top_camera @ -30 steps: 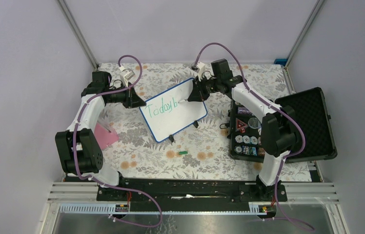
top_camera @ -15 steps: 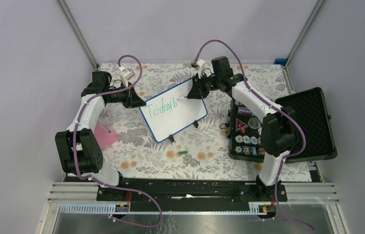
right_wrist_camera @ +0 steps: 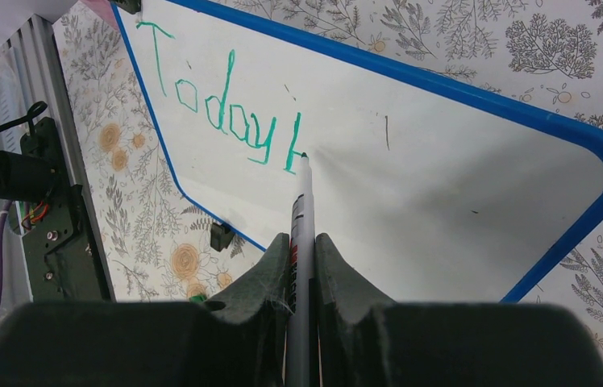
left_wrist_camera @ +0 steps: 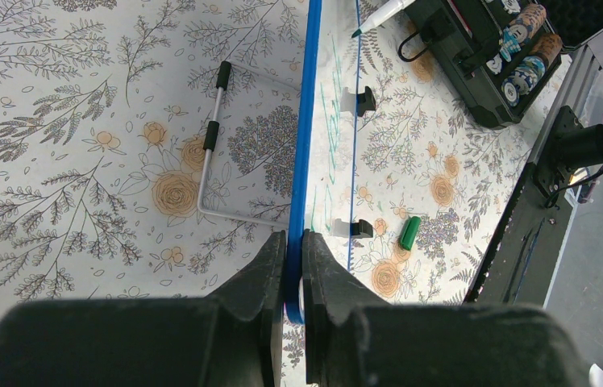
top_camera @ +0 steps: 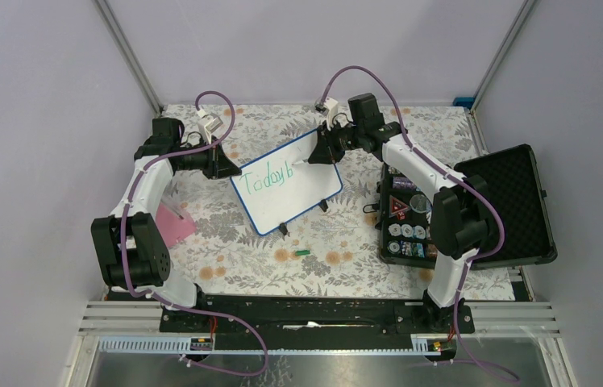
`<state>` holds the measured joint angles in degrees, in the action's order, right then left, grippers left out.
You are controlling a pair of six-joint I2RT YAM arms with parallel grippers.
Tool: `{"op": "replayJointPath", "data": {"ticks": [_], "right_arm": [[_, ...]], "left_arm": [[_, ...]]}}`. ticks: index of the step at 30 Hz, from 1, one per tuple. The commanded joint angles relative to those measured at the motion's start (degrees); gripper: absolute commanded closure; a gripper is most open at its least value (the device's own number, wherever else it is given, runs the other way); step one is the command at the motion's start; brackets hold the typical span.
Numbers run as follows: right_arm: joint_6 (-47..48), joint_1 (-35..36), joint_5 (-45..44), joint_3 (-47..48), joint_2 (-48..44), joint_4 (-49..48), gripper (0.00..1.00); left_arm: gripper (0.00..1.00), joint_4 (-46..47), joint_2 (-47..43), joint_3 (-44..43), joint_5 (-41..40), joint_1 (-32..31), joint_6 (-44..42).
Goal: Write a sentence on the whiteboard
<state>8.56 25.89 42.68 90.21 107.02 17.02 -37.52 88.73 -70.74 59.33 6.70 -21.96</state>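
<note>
Left gripper [left_wrist_camera: 294,242] clamps the edge of the whiteboard [right_wrist_camera: 443,185], right gripper [right_wrist_camera: 302,246] clamps a marker [right_wrist_camera: 302,201] whose tip touches the green sentence [right_wrist_camera: 226,121], reading "Today b"

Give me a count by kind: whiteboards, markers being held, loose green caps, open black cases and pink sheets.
whiteboard: 1
marker: 1
green cap: 1
black case: 1
pink sheet: 1
Total: 5
</note>
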Motion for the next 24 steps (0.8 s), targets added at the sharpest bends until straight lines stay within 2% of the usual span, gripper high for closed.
{"op": "replayJointPath", "data": {"ticks": [1,24], "right_arm": [[0.0,0.6,-0.2,2.7,0.9,-1.5,1.00],[1.0,0.6,-2.8,1.8,1.3,-1.4,1.00]], "left_arm": [[1.00,1.7,-0.6,-0.1,-2.1,-0.1,-1.4],[1.00,1.7,-0.7,-0.2,-2.5,-0.2,-1.3]]}}
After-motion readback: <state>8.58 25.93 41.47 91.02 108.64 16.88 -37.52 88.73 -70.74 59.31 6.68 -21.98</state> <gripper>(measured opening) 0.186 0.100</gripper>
